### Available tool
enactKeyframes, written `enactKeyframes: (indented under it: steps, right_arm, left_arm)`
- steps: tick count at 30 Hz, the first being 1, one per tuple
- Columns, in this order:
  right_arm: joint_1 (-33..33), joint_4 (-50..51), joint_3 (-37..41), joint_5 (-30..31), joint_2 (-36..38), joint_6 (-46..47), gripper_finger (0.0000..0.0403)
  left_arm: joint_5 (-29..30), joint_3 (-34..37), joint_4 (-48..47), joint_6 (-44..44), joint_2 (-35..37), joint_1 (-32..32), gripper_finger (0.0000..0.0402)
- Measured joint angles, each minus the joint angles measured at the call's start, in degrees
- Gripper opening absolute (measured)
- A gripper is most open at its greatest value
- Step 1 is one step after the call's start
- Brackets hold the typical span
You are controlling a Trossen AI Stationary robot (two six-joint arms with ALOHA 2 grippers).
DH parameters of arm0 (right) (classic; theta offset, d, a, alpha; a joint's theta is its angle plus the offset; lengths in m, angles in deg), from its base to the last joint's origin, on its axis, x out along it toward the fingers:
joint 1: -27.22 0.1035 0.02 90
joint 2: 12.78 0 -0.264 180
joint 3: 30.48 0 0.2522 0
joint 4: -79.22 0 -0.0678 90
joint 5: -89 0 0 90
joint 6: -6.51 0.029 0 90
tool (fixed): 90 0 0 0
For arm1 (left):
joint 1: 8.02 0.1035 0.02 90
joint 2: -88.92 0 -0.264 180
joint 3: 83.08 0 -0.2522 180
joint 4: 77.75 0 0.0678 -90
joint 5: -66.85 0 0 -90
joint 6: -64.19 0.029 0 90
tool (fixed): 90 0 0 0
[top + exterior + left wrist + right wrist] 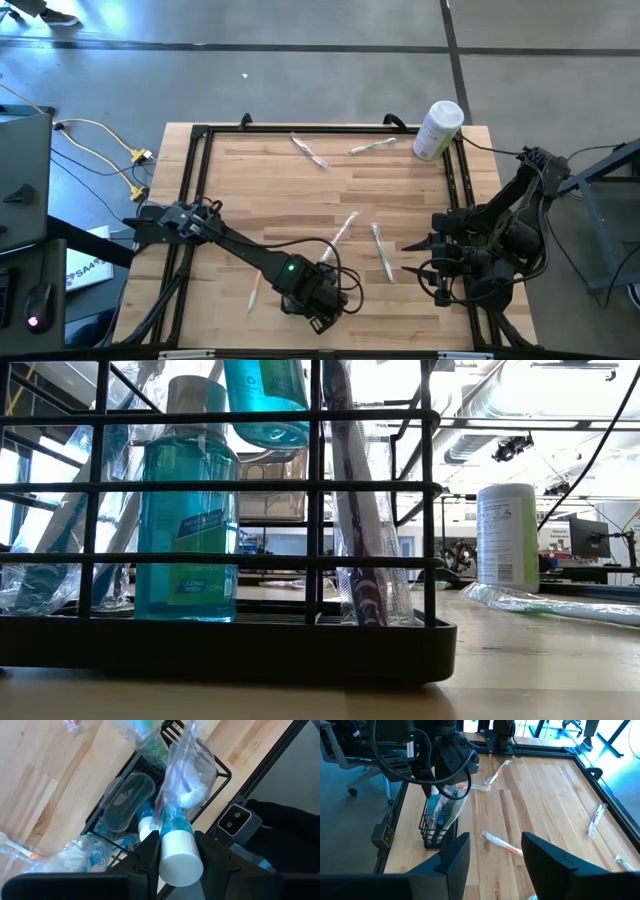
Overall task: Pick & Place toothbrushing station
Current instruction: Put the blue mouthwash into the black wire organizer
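The toothbrushing station is a black wire rack [230,645] at the table's near edge, under my left gripper [177,851]. That gripper is shut on a blue mouthwash bottle [265,400] above the rack [437,837]. A second blue bottle [187,510] stands upright on the rack's floor. A clear plastic case [125,802] and wrapped toothbrushes [360,530] are also in the rack. At the table's right edge my right gripper [405,257] is open and touches nothing. My left gripper pinches the bottle's white cap [177,855] between its two fingers [150,856], one on each side. The fingers come from above, pointing steeply down. The bottle hangs below them, cap up. Its bottom end [265,438] is near the rack's top rail, clear of the rack's floor.
Several wrapped toothbrushes lie loose on the wooden table, two mid-table [342,230] [382,250], two near the far edge [310,150] [370,147]. A tall white cylindrical container [437,130] stands at the far right corner. A black frame [200,135] borders the table.
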Motion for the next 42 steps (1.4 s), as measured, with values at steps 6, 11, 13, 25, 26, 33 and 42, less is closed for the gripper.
enactKeyframes:
  steps: [6,11,13,25,26,33,42]
  right_arm:
    - [0.0,0.0,0.0,0.0,0.0,0.0,0.0171]
    - [0.0,0.0,0.0,0.3,0.0,0.0,0.0171]
    - [0.0,0.0,0.0,0.3,0.0,0.0,0.0171]
    - [0.0,0.2,0.0,0.4,0.0,0.0,0.0171]
    - [0.0,0.3,0.0,0.4,0.0,0.0,0.0171]
    - [0.0,0.6,0.0,0.4,0.0,0.0,0.0171]
    - [0.0,1.1,0.0,0.4,0.0,0.0,0.0171]
  left_arm:
    - [0.3,0.0,0.1,0.6,0.0,0.0,0.0092]
    - [-1.1,0.0,-0.3,-2.6,0.0,0.0,0.0092]
    - [-1.5,0.0,-0.7,-3.9,0.0,0.0,0.0092]
    - [0.0,-4.7,-6.2,-10.3,0.4,0.0,0.0092]
    - [-0.2,-4.7,-6.6,-10.5,0.6,0.0,0.0092]
    - [-0.5,-4.6,-3.9,-12.2,0.9,-0.4,0.0092]
    - [0.9,-4.6,-3.3,-20.4,0.9,-2.7,0.0092]
